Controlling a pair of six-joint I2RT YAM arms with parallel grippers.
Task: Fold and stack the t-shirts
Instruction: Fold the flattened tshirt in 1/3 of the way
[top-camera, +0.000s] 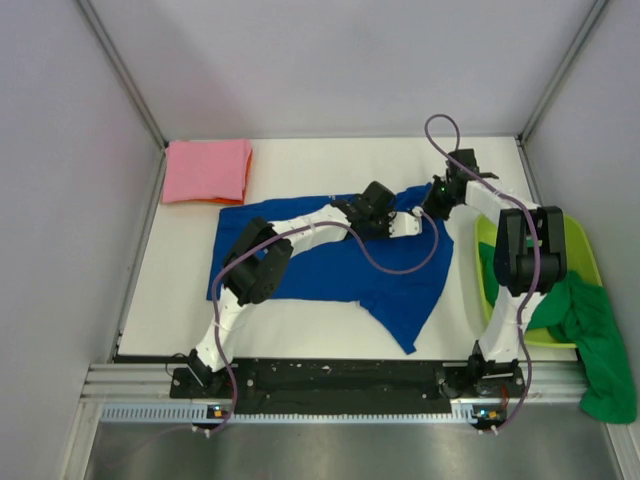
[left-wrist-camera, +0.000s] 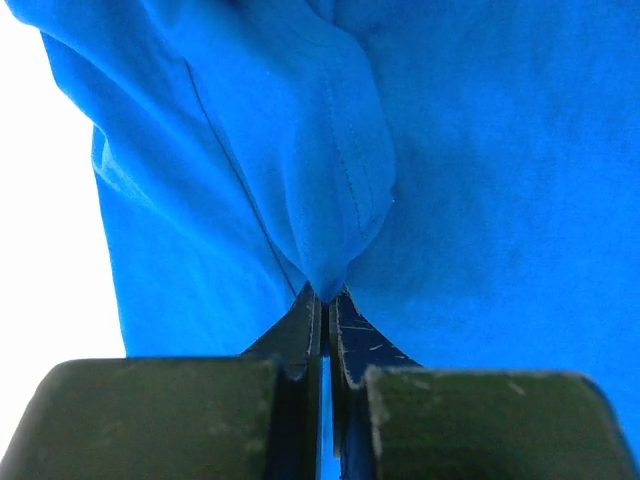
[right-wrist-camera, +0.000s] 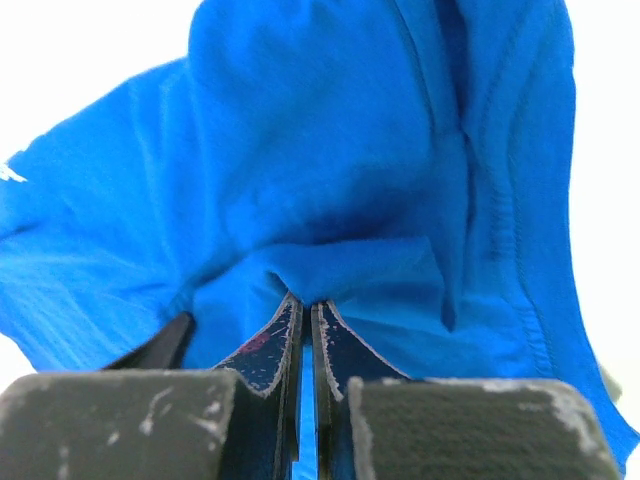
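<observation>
The royal blue t-shirt (top-camera: 320, 265) lies spread over the middle of the white table, one part hanging toward the front. My left gripper (top-camera: 408, 224) is shut on a pinch of its cloth (left-wrist-camera: 330, 200) near the shirt's far right. My right gripper (top-camera: 432, 205) is shut on another fold of the blue shirt (right-wrist-camera: 350, 250) close beside it. A folded pink t-shirt (top-camera: 207, 171) lies at the far left corner. A green t-shirt (top-camera: 590, 330) hangs over the tub's edge at the right.
A lime-green plastic tub (top-camera: 585, 255) stands at the right edge of the table, behind my right arm. Grey walls close in the table on three sides. A rail with the arm bases (top-camera: 340, 380) runs along the front.
</observation>
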